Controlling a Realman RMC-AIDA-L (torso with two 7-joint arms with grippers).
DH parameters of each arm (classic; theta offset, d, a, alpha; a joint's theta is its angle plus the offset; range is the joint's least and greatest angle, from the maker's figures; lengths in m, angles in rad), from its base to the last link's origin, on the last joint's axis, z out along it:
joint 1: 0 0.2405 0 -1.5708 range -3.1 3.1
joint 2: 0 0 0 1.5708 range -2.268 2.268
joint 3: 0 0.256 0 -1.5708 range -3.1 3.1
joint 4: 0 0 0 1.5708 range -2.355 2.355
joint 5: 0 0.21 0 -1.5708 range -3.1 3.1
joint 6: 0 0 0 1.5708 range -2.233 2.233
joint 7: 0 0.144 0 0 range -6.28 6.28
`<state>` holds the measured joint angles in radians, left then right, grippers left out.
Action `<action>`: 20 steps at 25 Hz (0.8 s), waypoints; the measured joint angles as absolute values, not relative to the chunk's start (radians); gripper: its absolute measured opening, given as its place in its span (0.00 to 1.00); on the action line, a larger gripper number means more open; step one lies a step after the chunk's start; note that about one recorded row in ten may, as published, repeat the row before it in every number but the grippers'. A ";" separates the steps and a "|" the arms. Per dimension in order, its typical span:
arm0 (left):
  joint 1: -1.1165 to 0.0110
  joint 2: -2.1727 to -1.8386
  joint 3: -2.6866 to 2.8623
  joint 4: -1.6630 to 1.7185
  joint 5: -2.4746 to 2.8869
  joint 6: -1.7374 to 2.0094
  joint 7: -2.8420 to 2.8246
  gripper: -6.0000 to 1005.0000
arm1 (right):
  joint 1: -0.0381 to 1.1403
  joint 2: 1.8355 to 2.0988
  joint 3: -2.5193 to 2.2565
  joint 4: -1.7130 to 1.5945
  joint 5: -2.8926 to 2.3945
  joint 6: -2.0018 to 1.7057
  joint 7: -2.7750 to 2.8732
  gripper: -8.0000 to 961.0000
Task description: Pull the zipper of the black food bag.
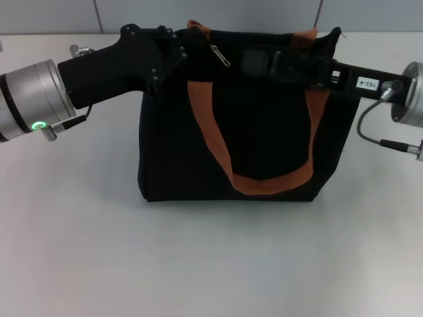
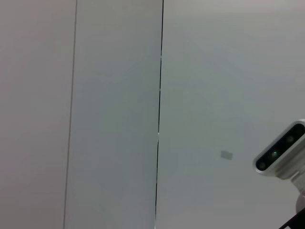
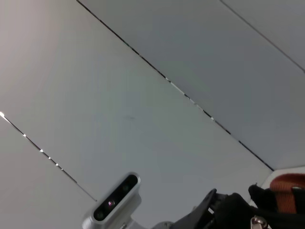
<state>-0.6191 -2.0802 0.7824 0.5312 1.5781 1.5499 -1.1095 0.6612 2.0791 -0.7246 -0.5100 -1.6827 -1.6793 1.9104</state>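
Observation:
The black food bag point(image 1: 264, 125) stands upright in the middle of the table in the head view, with an orange-brown strap handle point(image 1: 210, 132) looping down its front. The silver zipper pull tab point(image 1: 221, 55) lies slanted on the bag's top edge, left of centre. My left gripper point(image 1: 188, 46) reaches in from the left and is at the bag's top left corner, just left of the tab. My right gripper point(image 1: 261, 63) reaches in from the right along the bag's top, a little to the right of the tab. Part of an orange strap point(image 3: 290, 191) shows in the right wrist view.
The bag stands on a pale grey table point(image 1: 198, 264), with a panelled wall behind. The left wrist view shows only wall panels and the other arm's wrist camera point(image 2: 281, 152). The right wrist view shows wall panels and the left arm's wrist camera point(image 3: 116, 200).

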 joint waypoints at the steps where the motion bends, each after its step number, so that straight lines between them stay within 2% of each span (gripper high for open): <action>1: -0.619 -2.080 0.782 0.529 1.577 1.553 -1.105 0.08 | 0.670 2.079 -0.746 -0.511 -1.683 -1.667 1.923 0.87; 20: -0.623 -2.080 0.782 0.517 1.575 1.569 -1.080 0.08 | 0.709 2.081 -0.796 -0.511 -1.676 -1.628 1.937 0.87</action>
<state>-0.6228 -2.0801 0.7823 0.5169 1.5753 1.5692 -1.0799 0.7091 2.0808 -0.7958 -0.5108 -1.6761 -1.6284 1.9374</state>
